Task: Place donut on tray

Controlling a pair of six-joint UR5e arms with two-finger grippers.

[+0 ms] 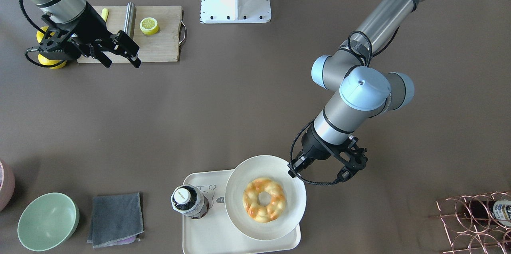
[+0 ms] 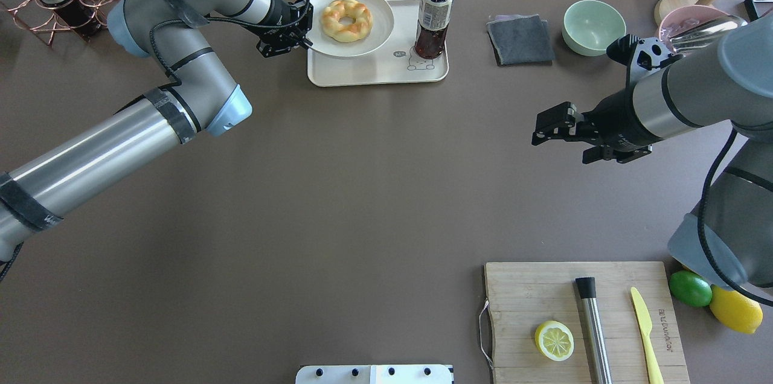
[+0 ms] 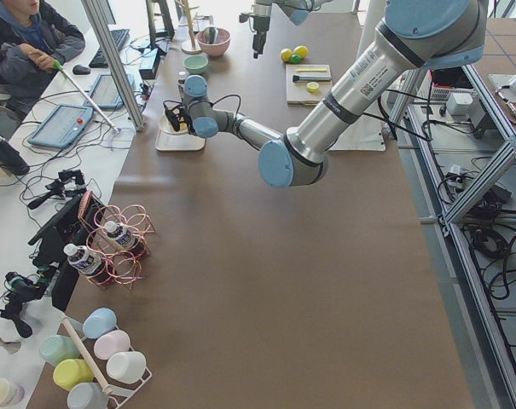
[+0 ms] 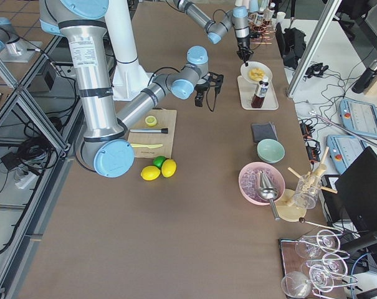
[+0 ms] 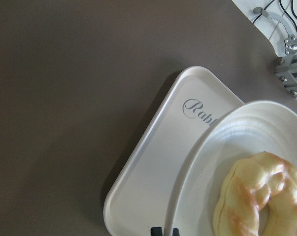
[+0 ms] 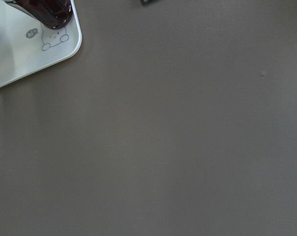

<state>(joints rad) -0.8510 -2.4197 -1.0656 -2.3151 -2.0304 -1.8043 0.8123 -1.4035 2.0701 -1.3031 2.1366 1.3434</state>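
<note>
The donut [image 1: 264, 200], braided and golden with orange patches, lies on a round white plate [image 1: 239, 210]. The plate is held in the air above the cream tray [image 1: 207, 234] and overhangs its edge. My left gripper [image 1: 292, 171] is at the plate's rim, its fingers closed on the edge. The left wrist view shows the fingertips [image 5: 156, 231] at the rim beside the donut [image 5: 258, 196], away from the tray's [image 5: 153, 167] "Rabbit" script. My right gripper [image 1: 121, 63] is open and empty, hovering by the cutting board [image 1: 159, 46], far from the tray.
A dark drink bottle [image 1: 187, 202] stands on the tray next to the plate. A grey cloth [image 1: 115, 220] and a green bowl [image 1: 48, 221] lie beyond it. A copper wire rack [image 1: 475, 222] stands near my left arm. A lemon slice [image 1: 149, 25] lies on the board.
</note>
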